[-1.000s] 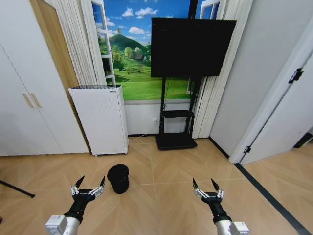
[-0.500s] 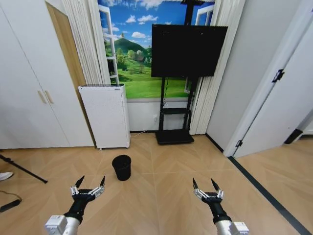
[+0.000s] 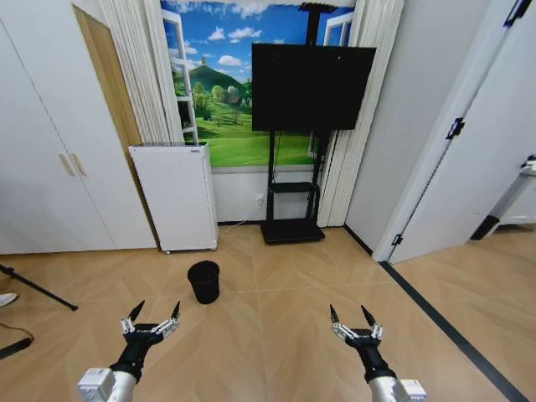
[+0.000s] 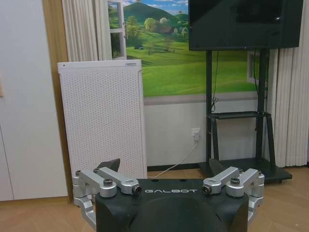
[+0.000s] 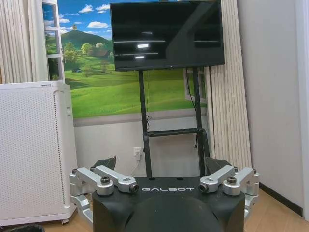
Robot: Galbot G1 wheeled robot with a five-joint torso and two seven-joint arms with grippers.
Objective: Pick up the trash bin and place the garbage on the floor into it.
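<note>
the trash bin (image 3: 203,281) stands upright on the wooden floor (image 3: 276,318), in front of the white air purifier (image 3: 177,198) by the wall. the left claw (image 3: 152,316) and right claw (image 3: 352,319) hang low over the floor — both with fingers spread apart, holding nothing.

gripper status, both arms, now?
Left gripper: open, empty, held low over the floor.
Right gripper: open, empty, held low over the floor.
</note>
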